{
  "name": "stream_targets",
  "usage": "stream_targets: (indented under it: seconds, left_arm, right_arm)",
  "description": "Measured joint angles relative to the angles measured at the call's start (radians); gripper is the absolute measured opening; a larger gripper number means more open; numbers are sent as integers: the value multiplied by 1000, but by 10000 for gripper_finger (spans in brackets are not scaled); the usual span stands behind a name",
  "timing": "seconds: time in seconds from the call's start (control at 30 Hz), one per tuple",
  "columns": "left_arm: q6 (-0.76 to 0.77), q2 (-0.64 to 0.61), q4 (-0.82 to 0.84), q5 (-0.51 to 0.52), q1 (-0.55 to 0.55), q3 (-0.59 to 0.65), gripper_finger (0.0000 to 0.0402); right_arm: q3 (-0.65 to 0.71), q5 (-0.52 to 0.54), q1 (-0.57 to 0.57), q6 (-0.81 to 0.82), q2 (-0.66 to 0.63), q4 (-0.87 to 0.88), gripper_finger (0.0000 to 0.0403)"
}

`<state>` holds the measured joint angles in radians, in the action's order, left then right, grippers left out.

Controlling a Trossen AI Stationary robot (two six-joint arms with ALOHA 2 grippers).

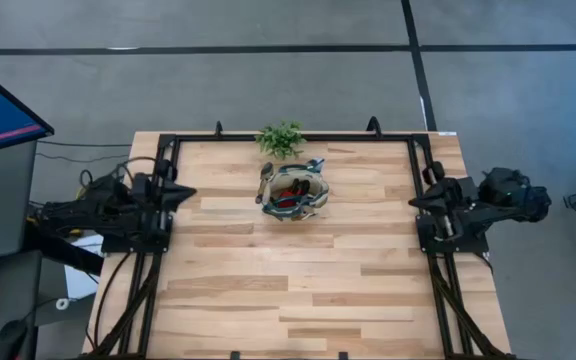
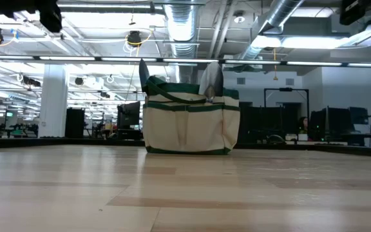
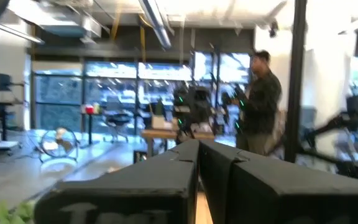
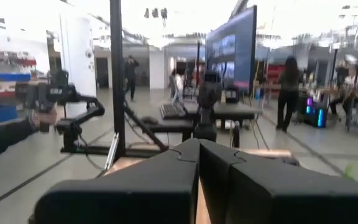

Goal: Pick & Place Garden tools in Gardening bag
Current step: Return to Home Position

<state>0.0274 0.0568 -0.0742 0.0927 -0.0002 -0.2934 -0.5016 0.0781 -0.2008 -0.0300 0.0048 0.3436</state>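
Both my arms are folded up at the side edges of the table point(image 1: 298, 290), left arm on the left, right arm on the right, well apart from everything in the middle. My left pincer point(image 3: 197, 146) is closed with its two fingers meeting and nothing between them, and my right pincer point(image 4: 199, 146) is the same, closed and empty. I reckon that's because there's nothing left out for them to carry, since I can't spot a single loose tool lying on the wood

The gardening bag point(image 2: 189, 125) stands upright near the middle of the table, a bit toward the far side, just in front of the leafy plant point(image 1: 281, 138) but not touching it. From table height its broad side faces the camera, so I'd say its long axis runs left to right across the table, mouth pointing straight up

The garden tools point(image 1: 286, 198) are inside it. From above I can see the red-and-black item point(image 1: 293, 186) lying down in the mouth. From the low view two grey metal ends point(image 2: 211, 78) poke up over the rim, one near each end of the bag, both close to vertical and leaning a little. My guess is they're trowel blades, standing handle-down because the bag is too shallow to swallow them lengthwise
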Motion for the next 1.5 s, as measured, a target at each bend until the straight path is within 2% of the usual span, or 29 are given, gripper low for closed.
stream_targets:
  seconds: [0.13, 0.53, 0.7, 0.93, 1.1, 1.5]
  left_arm:
    - [-19, 4, 3, -55, 0, 71, 1]
    - [-4, 4, -91, -56, 0, 277, 1]
    - [3, 21, -86, -55, 0, 287, 1]
    - [-27, 59, -86, -32, 0, 287, 2]
    - [7, 87, -86, -28, 0, 287, 2]
    - [12, 117, -92, -24, 0, 287, 2]
  right_arm:
    - [102, -2, -1, -30, 0, -109, 0]
    - [345, -3, -1, -79, 0, -165, 0]
    - [434, -4, -1, -108, 0, -194, 0]
    - [448, -53, -1, -95, 7, -235, 0]
    - [447, -53, 0, 24, 7, -229, 0]
    - [447, -53, 0, 31, 7, -227, 0]
